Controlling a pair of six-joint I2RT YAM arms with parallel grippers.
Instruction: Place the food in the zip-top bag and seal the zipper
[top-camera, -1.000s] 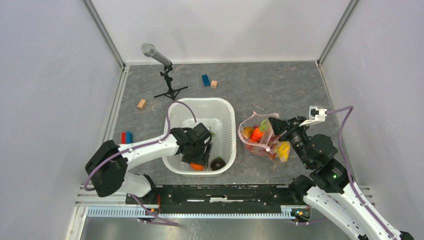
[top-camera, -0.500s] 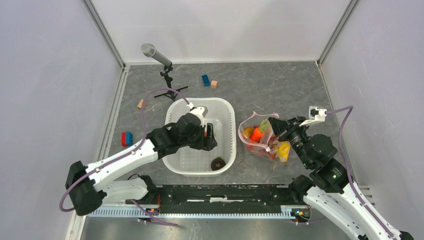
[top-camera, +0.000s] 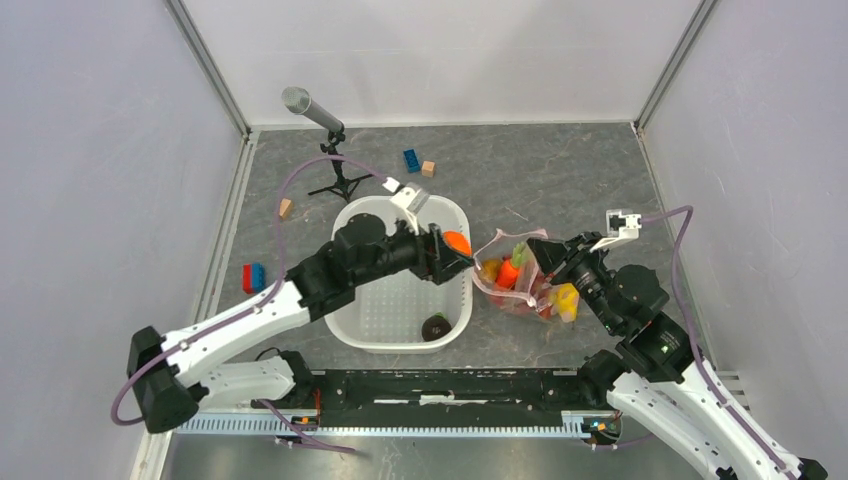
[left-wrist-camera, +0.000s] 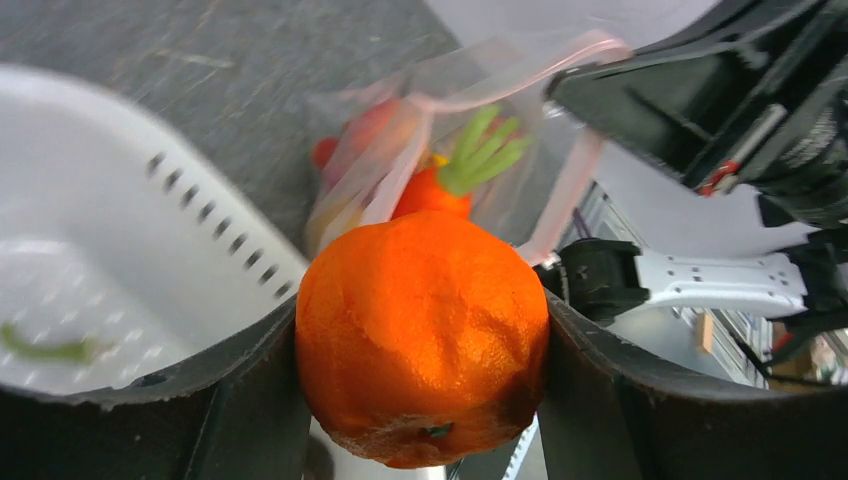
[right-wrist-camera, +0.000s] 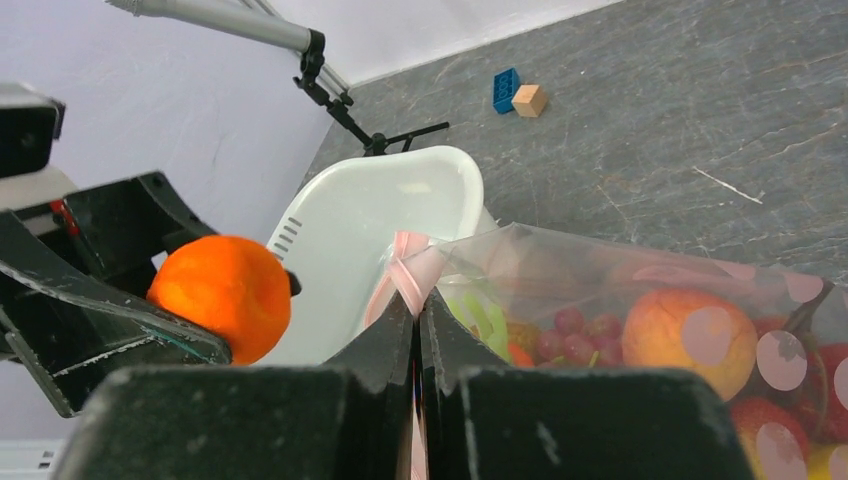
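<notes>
1. Top view: bright, even light from overhead; walls (top-camera: 100, 200) evenly lit; soft faint shadows by basin (top-camera: 400, 346) & mic stand (top-camera: 338, 185)
2. Left wrist view: orange (left-wrist-camera: 420, 335) sharp w/ slight sheen; basin & bag (left-wrist-camera: 480, 110) behind it blurred, bkgd washed out
3. Right wrist view: right gripper (right-wrist-camera: 417, 305) dark, out of focus up close; floor (right-wrist-camera: 650, 120) & blocks (right-wrist-camera: 518, 92) crisp

No legible text, label, brand, number or sign in any view.
</notes>
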